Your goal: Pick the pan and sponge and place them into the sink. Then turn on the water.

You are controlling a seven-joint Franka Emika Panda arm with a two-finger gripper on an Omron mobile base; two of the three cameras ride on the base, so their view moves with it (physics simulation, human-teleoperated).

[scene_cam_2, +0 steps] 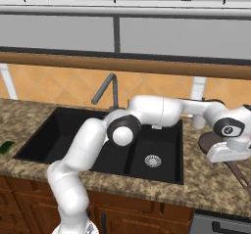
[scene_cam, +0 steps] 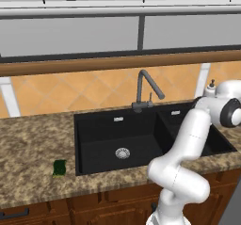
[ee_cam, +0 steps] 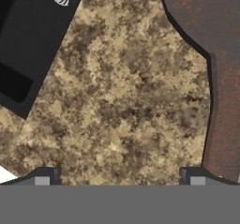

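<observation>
Overall, the left base view shows a speckled brown stone counter (scene_cam: 33, 144) running under a tan tiled wall (scene_cam: 70, 90), with a wooden rail and a grey-paned window with white blinds above. Set into the counter is the black double sink (scene_cam: 94, 144); its larger left basin holds nothing but a round metal drain (scene_cam: 122, 153). A dark grey gooseneck faucet (scene_cam: 143, 90) stands behind the divider, with no stream falling from it. The sponge (scene_cam: 59, 167), dark green, lies on the counter just beside the sink's left front corner. Wooden cabinet fronts run below.

From the right base view, the same sink sits left of centre, and the smaller right basin shows its own drain (scene_cam_2: 153, 160) and no contents. The arm reaches across to the counter right of the sink. The gripper (scene_cam_2: 226, 155) hangs low over the pan (scene_cam_2: 208, 141), a dark brown round piece lying on the counter near the sink's right edge, its long handle (scene_cam_2: 241, 175) running toward the front. Whether the fingers touch it cannot be told from this side.

Seen from the hand view, the two fingertips (ee_cam: 44, 175) stand spread wide with bare counter between them. The pan's bowl lies in the upper right and its handle runs down to the right fingertip. A sink corner with a drain is at upper left.
</observation>
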